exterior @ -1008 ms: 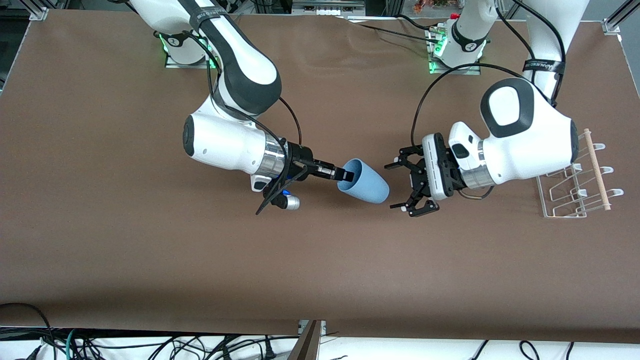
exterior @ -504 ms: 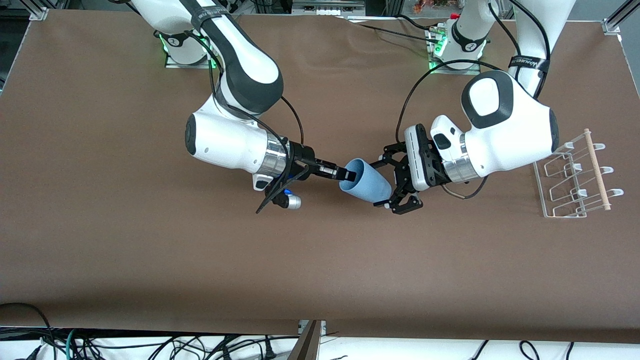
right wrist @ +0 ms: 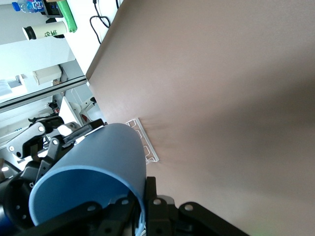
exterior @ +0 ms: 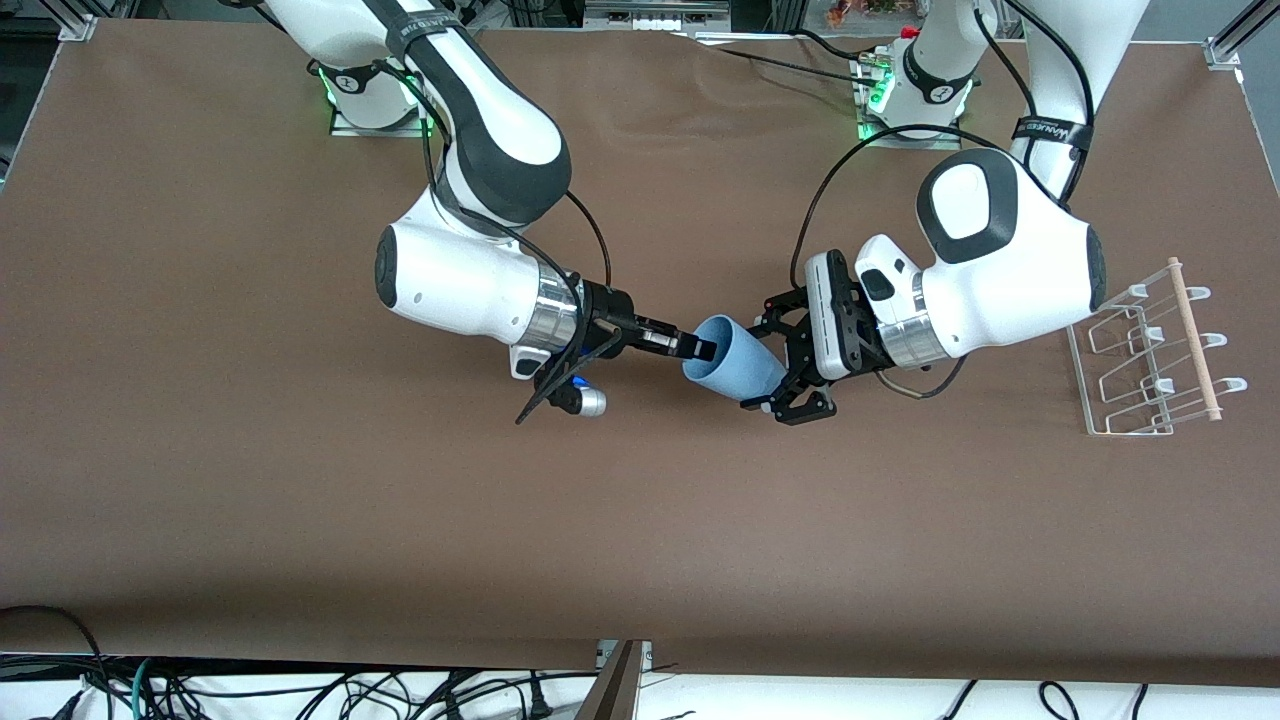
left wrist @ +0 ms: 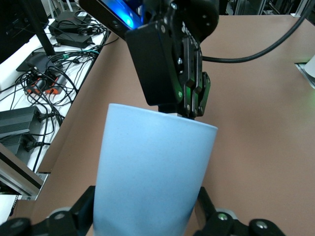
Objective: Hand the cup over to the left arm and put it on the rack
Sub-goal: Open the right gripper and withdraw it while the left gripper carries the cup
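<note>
Two end effectors meet at the cup (exterior: 733, 362) above the brown table (exterior: 300, 500).

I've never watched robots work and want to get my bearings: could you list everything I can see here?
cup: one, light blue, held in the air over the middle of the table, on its side.
rack: one, white wire with a pale wooden dowel, on the table at the left arm's end.
table: one, brown top, under everything.
cables: many, black, below the table edge nearest the front camera.
right gripper: one, slim and black, shut on the cup's rim.
left gripper: one, black fingers on a white hand, open around the cup's base end.
</note>
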`<state>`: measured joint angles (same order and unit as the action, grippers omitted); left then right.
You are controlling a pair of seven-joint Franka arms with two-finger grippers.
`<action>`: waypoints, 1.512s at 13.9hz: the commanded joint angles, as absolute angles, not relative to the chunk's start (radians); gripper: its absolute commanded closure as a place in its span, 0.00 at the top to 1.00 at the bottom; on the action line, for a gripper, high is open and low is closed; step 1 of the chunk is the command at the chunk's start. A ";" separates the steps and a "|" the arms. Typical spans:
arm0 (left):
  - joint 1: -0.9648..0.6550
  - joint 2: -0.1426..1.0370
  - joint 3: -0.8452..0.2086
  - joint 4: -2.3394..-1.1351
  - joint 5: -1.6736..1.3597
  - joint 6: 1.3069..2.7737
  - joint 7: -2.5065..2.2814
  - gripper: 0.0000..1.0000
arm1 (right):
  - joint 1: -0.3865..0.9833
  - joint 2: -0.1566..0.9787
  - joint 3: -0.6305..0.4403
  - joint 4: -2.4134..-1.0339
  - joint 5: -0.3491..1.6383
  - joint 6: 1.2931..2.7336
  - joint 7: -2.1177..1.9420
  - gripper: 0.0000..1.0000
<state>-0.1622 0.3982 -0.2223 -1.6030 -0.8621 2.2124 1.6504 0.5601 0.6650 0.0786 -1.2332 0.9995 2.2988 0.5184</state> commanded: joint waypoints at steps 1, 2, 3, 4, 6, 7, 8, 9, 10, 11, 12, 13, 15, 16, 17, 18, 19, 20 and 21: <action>-0.163 0.393 -0.225 -1.606 -0.897 2.221 1.709 0.12 | 0.563 0.683 0.086 -1.197 1.020 2.296 0.531 0.00; -0.161 0.390 -0.224 -1.605 -0.897 2.217 1.704 0.06 | 0.563 0.683 0.084 -1.197 1.020 2.296 0.531 0.00; -0.160 0.385 -0.224 -1.605 -0.897 2.214 1.697 0.04 | 0.563 0.683 0.084 -1.197 1.020 2.296 0.531 0.00; -0.156 0.385 -0.225 -1.603 -0.896 2.214 1.695 0.03 | 0.563 0.683 0.084 -1.197 1.020 2.296 0.531 0.00; -0.149 0.384 -0.224 -1.598 -0.896 2.197 1.695 0.03 | 0.561 0.681 0.084 -1.197 1.019 2.296 0.522 0.36; -0.147 0.382 -0.221 -1.595 -0.893 2.175 1.692 0.03 | 0.561 0.680 0.084 -1.197 1.017 2.296 0.511 0.95; -0.141 0.373 -0.218 -1.595 -0.887 2.162 1.681 0.04 | 0.560 0.678 0.083 -1.197 1.019 2.296 0.514 1.00; -0.134 0.367 -0.216 -1.595 -0.884 2.148 1.666 0.04 | 0.554 0.677 0.083 -1.197 1.019 2.293 0.514 1.00; -0.133 0.365 -0.215 -1.594 -0.882 2.128 1.658 0.06 | 0.551 0.676 0.083 -1.197 1.019 2.292 0.512 1.00; -0.132 0.359 -0.212 -1.594 -0.881 2.114 1.651 0.06 | 0.549 0.675 0.081 -1.197 1.019 2.290 0.512 1.00; -0.121 0.356 -0.212 -1.594 -0.881 2.102 1.646 0.06 | 0.548 0.675 0.081 -1.192 1.019 2.289 0.512 1.00; -0.114 0.354 -0.212 -1.594 -0.881 2.088 1.635 0.07 | 0.548 0.675 0.080 -1.189 1.019 2.289 0.514 1.00; -0.097 0.344 -0.204 -1.592 -0.849 2.028 1.573 0.09 | 0.548 0.675 0.080 -1.186 1.019 2.289 0.515 1.00; -0.094 0.333 -0.203 -1.589 -0.781 2.011 1.521 0.09 | 0.548 0.673 0.078 -1.186 1.019 2.287 0.517 1.00; -0.086 0.319 -0.202 -1.588 -0.726 1.985 1.470 0.09 | 0.540 0.673 0.080 -1.186 1.019 2.286 0.517 1.00; -0.081 0.311 -0.202 -1.588 -0.686 1.953 1.427 0.09 | 0.537 0.670 0.080 -1.186 1.019 2.283 0.517 1.00; -0.080 0.308 -0.201 -1.589 -0.634 1.922 1.401 0.09 | 0.531 0.666 0.081 -1.186 1.017 2.276 0.518 1.00; -0.080 0.308 -0.201 -1.589 -0.570 1.902 1.375 0.09 | 0.520 0.657 0.078 -1.186 1.016 2.245 0.518 1.00; -0.081 0.302 -0.201 -1.589 -0.504 1.884 1.336 0.09 | 0.502 0.654 0.074 -1.186 1.011 2.200 0.518 1.00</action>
